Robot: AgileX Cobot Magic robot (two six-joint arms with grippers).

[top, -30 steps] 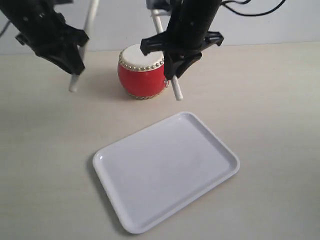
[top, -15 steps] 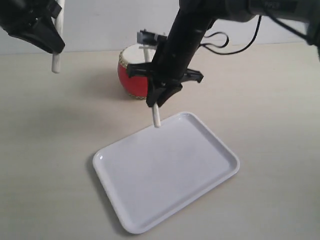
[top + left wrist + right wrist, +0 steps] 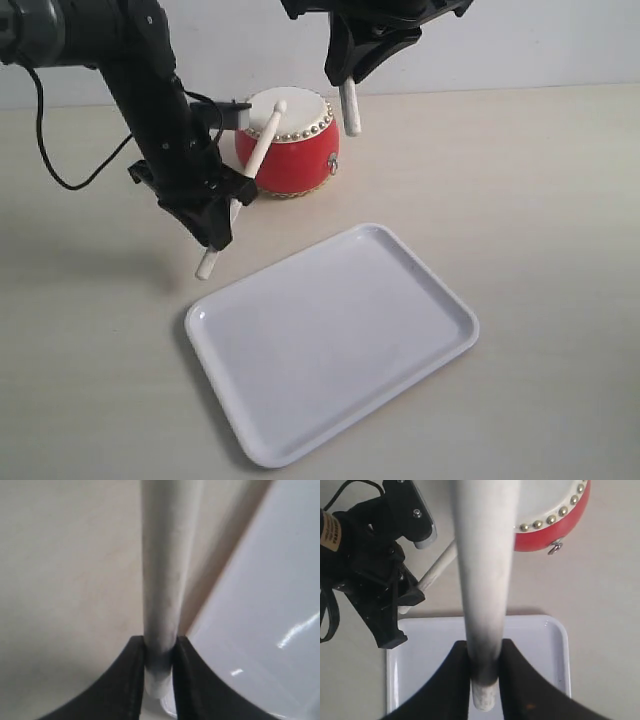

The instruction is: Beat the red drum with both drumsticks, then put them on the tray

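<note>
- Two sticks are held: the left claw [image 3: 220,215] is clamped on the left stick [image 3: 262,140], and the right claw [image 3: 347,72] on the right stick [image 3: 350,110].
- The left stick's bead tip meets the drum [image 3: 290,150] skin, or sits just over it. The right stick hangs high beside the drum, apart from it.
- Beating looks under way.
- Neither stick lies on the tray [image 3: 330,345], which sits on the worktop [image 3: 540,180] near the drum, so that step is left.

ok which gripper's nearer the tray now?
Left. The left gripper, holding a drumstick, sits low just off the tray's edge. The right gripper is raised high by the drum, well clear of the tray.
</note>
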